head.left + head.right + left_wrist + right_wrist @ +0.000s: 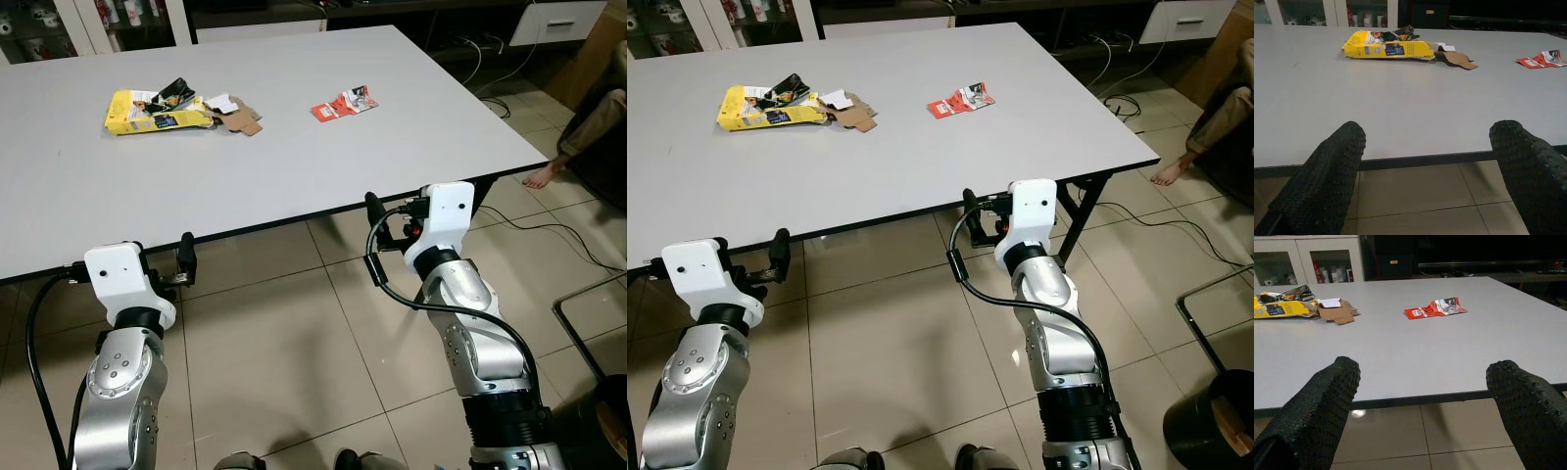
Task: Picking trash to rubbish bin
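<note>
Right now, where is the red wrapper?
The red wrapper lies flat on the white table, toward its far right part in the head views, apart from the yellow packet and torn cardboard to its left.

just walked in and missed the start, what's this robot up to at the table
It stands at the near edge of a white table, nothing picked up yet. The left gripper and right gripper are both open and empty, held at the table edge. Trash lies on the far part of the table: a yellow packet with a cardboard scrap beside it, and a red wrapper apart to the right. A black bin stands on the floor at the robot's right.
</note>
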`<state>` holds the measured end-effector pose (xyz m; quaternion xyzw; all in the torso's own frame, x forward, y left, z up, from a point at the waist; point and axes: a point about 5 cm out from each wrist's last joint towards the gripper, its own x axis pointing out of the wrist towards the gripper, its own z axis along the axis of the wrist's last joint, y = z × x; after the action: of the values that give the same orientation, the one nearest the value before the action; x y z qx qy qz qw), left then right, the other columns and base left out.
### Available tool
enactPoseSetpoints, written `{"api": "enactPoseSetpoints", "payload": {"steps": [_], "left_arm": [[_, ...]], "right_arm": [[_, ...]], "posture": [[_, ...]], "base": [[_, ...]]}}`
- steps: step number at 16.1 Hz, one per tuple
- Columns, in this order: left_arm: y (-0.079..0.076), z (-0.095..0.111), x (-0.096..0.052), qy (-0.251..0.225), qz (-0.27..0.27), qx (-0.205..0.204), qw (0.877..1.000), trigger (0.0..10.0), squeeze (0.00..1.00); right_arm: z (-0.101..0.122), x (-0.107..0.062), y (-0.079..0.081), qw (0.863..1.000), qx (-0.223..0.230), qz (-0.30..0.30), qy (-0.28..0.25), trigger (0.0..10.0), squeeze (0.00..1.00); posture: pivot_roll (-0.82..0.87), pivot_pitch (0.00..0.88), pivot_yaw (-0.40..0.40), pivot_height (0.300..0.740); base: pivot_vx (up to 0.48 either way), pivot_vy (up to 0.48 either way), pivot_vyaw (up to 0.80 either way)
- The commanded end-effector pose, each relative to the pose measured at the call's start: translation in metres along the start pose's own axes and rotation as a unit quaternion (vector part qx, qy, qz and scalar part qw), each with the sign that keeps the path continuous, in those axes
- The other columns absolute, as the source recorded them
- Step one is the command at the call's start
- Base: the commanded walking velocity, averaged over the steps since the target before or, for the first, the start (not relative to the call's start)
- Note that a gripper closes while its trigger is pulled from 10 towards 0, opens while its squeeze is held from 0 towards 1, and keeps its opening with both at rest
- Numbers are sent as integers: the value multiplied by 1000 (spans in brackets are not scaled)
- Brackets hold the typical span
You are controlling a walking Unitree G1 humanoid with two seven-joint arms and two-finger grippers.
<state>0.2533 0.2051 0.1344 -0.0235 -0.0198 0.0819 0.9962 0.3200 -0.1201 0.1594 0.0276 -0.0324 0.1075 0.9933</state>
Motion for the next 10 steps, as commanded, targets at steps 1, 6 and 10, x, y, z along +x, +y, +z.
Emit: {"api": "enactPoseSetpoints", "payload": {"steps": [1, 6, 10], "left_arm": [[0, 2, -1, -2, 0, 5, 1000, 10000, 0], [0, 1, -2, -3, 1, 5, 1000, 10000, 0], [0, 2, -1, -4, 0, 6, 1000, 10000, 0]], "right_arm": [[2, 0, 1, 1000, 5, 2, -8, 10000, 0], [2, -1, 0, 1000, 3, 3, -7, 10000, 0], [1, -1, 1, 1000, 3, 2, -6, 10000, 0]], "posture": [[-56, 141, -16, 740], [-57, 139, -17, 740], [-57, 139, -17, 740]], "base": [[0, 0, 0], [0, 0, 0], [0, 0, 0]]}}
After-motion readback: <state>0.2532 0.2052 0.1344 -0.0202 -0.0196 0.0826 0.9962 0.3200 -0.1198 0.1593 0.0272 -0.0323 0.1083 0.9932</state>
